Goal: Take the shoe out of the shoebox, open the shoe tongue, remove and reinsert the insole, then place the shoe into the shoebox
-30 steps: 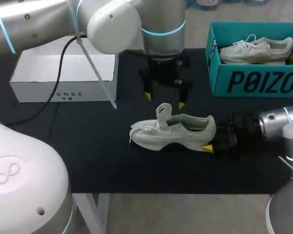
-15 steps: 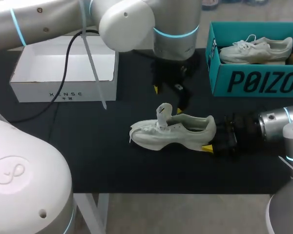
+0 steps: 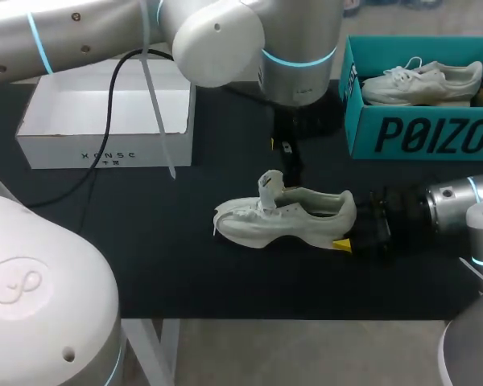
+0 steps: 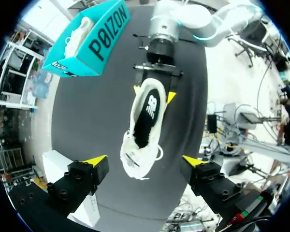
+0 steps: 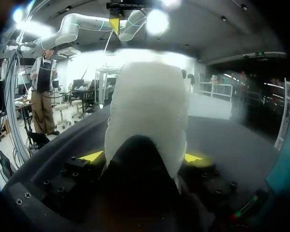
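My right gripper (image 5: pixel 144 157) clamps sneaker (image 4: pixel 144 121) heel; left gripper (image 4: pixel 144 160) spread wide above. Risk: descending, it snags tongue (image 3: pixel 267 183), misses insole (image 4: pixel 147 108).

The head view looks down on the table (image 3: pixel 145 241) from above and behind. The left wrist view hangs high over the shoe (image 4: pixel 144 126), facing down; the right wrist view faces its heel, very close. All three share the shoe.

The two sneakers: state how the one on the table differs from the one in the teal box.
The table sneaker lies on the black tabletop; the boxed sneaker sits in the teal shoebox. The right gripper clamps the table sneaker's heel; nothing touches the boxed sneaker. Only the table sneaker's tongue stands up, not the boxed sneaker's. Both are whitish, toes pointing alike.
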Available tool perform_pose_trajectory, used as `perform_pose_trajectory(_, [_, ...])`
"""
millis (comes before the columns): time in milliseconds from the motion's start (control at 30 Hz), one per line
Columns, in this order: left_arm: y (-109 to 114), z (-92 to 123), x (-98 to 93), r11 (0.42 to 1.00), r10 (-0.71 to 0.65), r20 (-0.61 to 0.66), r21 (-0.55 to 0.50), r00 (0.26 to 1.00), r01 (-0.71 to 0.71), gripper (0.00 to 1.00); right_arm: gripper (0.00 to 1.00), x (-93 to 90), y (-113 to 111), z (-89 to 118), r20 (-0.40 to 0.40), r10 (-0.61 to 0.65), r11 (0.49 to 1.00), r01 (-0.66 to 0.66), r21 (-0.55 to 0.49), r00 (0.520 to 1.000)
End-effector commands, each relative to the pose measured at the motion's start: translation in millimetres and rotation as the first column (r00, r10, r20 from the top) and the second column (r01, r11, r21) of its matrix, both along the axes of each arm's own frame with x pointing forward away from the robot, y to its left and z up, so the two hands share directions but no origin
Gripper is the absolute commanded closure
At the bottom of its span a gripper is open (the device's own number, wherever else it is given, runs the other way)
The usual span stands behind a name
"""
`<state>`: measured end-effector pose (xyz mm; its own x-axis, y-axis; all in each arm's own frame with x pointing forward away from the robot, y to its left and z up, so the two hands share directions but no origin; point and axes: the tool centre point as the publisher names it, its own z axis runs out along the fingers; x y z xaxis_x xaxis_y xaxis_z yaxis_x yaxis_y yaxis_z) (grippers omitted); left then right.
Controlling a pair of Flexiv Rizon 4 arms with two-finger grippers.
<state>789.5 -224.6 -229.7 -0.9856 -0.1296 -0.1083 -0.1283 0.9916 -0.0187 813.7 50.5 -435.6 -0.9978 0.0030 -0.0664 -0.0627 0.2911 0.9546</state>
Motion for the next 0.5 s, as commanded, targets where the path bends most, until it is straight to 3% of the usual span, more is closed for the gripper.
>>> perform_pose_trajectory(33, [1,-21,5.4,0.956,-0.294,-0.047,0.006,0.955,0.295,0.76,1.0,0.0,1,-5,0.0,-0.002,1.0,0.002,-0.001,1.0])
perform_pose_trajectory(67, [1,-25,5.8,0.955,-0.294,-0.048,0.012,0.955,0.295,1.0,1.0,0.0,1,-5,0.0,-0.002,1.0,0.002,-0.001,1.0])
perform_pose_trajectory(200, [-1,-42,8.0,0.956,-0.293,-0.068,-0.012,0.954,0.293,1.0,1.0,0.0,1,-5,0.0,-0.002,1.0,0.002,-0.001,1.0])
perform_pose_trajectory(367, [-18,-62,8.7,0.961,-0.276,-0.088,-0.012,0.957,0.276,1.0,1.0,0.0,1,-5,0.0,-0.002,1.0,0.002,-0.001,1.0])
perform_pose_trajectory(500, [-33,-65,11.3,0.96,-0.279,-0.083,-0.029,0.957,0.277,1.0,1.0,0.0,1,-5,0.0,-0.002,1.0,0.002,-0.001,1.0])
